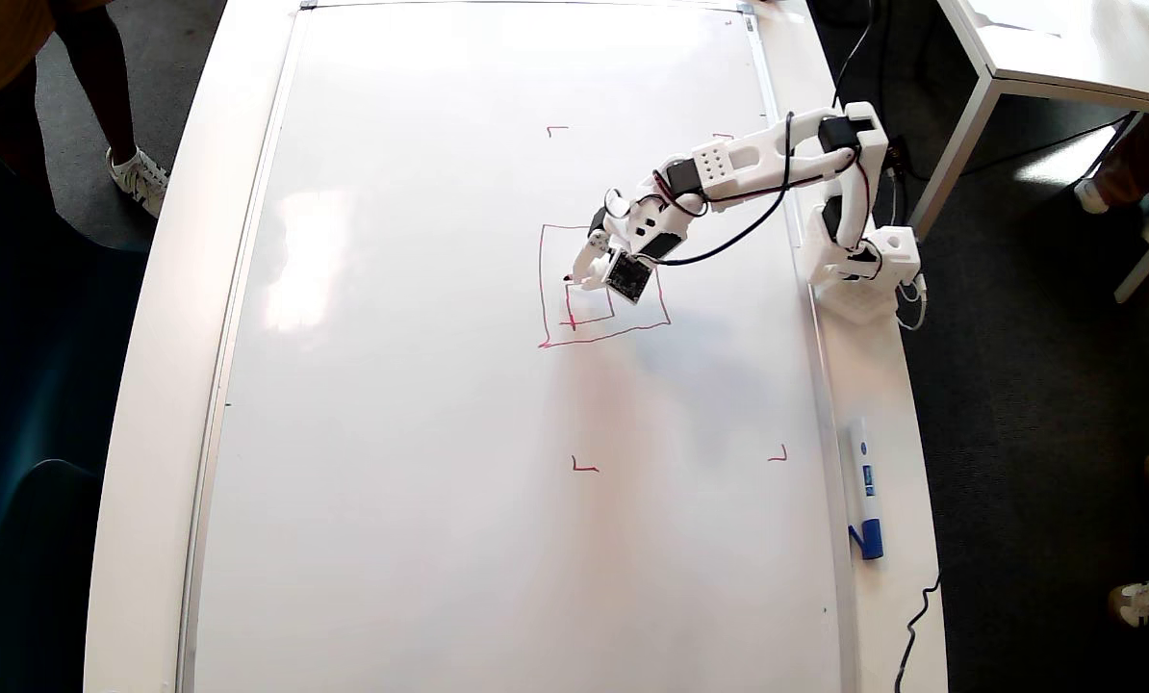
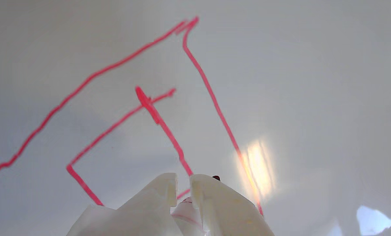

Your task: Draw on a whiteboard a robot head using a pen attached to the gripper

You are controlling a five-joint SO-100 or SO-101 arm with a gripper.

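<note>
The whiteboard (image 1: 421, 385) lies flat and covers most of the white desk. On it is the robot head (image 1: 542, 289), a thin red outline square with a smaller red rectangle (image 1: 612, 306) in its lower left. My white gripper (image 1: 579, 279) hangs over the square's left half, its tip at the top of the small rectangle's left line. In the wrist view the fingers (image 2: 164, 188) stand almost together just above the whiteboard (image 2: 313, 82). The pen (image 2: 186, 209) shows only as a white and pink piece between them and a dark tip past the right finger. The red lines (image 2: 208, 88) run up and away from the fingertips.
Small red corner marks (image 1: 584, 468) sit around the drawing. A white marker with a blue cap (image 1: 863, 491) lies on the desk edge at the right. The arm's base (image 1: 863, 265) stands beside the board's frame. People's legs (image 1: 16, 106) and dark chairs (image 1: 36, 318) are at the left.
</note>
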